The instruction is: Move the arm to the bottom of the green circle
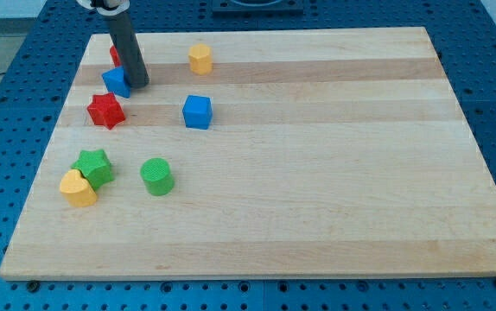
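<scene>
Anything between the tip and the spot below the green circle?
My tip sits beside the blue block at the view's top left. A straight line to below the green circle crosses the circle itself; the red star lies just left of that path.

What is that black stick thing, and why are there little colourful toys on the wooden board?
The black stick is a robot arm's rod. Its lower end, my tip, slides over the wooden board and pushes blocks; it holds nothing. One camera looks down at the board.

The tip sits near the view's top left, right beside a blue block, with a red block partly hidden behind the rod. Nearby are a red star, a blue cube and a yellow block. Lower down are a green star, a yellow heart and the green circle, far below the tip.
</scene>
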`<state>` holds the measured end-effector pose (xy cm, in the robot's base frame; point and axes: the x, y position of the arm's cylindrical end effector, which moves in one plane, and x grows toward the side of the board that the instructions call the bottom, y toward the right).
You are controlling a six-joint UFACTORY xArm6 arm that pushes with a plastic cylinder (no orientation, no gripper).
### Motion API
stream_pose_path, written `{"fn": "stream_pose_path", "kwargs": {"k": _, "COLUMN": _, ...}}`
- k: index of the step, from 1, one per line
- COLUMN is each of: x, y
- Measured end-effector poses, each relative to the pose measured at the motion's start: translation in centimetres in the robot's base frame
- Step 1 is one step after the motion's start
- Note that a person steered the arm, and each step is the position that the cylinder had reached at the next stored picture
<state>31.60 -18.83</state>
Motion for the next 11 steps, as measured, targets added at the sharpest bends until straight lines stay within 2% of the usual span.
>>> {"fn": "stream_pose_path", "kwargs": {"k": 1, "x": 0.6, "y": 2.6}}
{"fn": "stream_pose_path", "kwargs": {"k": 2, "x": 3.8, "y": 8.0}}
{"fn": "stream_pose_path", "kwargs": {"k": 3, "x": 5.3, "y": 15.8}}
{"fn": "stream_pose_path", "kwargs": {"k": 4, "x": 6.8, "y": 16.7}}
{"fn": "stream_pose_path", "kwargs": {"k": 5, "x": 5.3, "y": 19.2}}
{"fn": "stream_pose_path", "kwargs": {"k": 6, "x": 14.0, "y": 25.1}}
{"fn": "stream_pose_path", "kwargs": {"k": 7, "x": 23.8, "y": 23.6}}
{"fn": "stream_pose_path", "kwargs": {"k": 8, "x": 30.1, "y": 16.7}}
{"fn": "stream_pose_path", "kwargs": {"k": 9, "x": 30.3, "y": 13.1}}
{"fn": "stream_pose_path", "kwargs": {"k": 10, "x": 26.2, "y": 3.6}}
{"fn": "stream_pose_path", "kwargs": {"k": 11, "x": 23.5, "y": 1.2}}
